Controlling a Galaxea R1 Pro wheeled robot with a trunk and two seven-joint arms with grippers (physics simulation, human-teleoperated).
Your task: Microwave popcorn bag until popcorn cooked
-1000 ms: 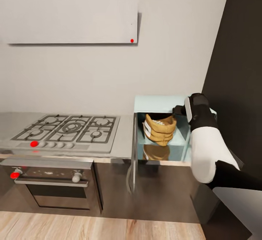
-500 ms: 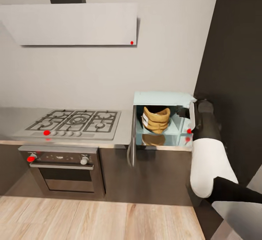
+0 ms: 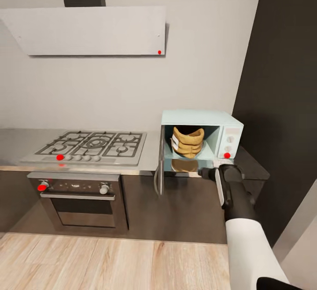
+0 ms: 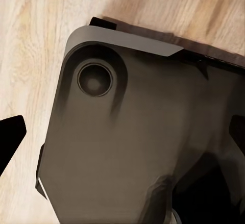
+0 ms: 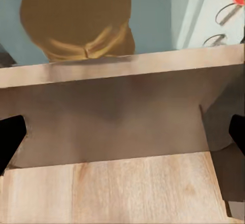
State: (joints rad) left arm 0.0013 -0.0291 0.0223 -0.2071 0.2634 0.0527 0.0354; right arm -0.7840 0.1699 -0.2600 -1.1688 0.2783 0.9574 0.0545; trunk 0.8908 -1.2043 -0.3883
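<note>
The right gripper, black at the end of a white-sleeved arm, hangs just in front of and below the open cavity of the small pale mint-blue boxy microwave. In the right wrist view its two dark fingertips sit at opposite picture edges with nothing between them: the jaws are spread and hold nothing.

The small tan-brown crumpled paper popcorn bag stands upright inside the microwave cavity, above and behind the right gripper and apart from it. Its sides show horizontal creases, and a white label patch faces the door side. The microwave door is swung open toward the hob. A red indicator light shows on the white control panel.

The microwave rests on the long grey brushed-steel countertop, beside a steel gas hob with black grates above a built-in steel oven.

The right wrist view adds the bag's reflection in the glossy countertop and light wood-grain flooring.

The left wrist view shows both dark fingertips of the left gripper over the robot's dark base; its jaws are spread.
</note>
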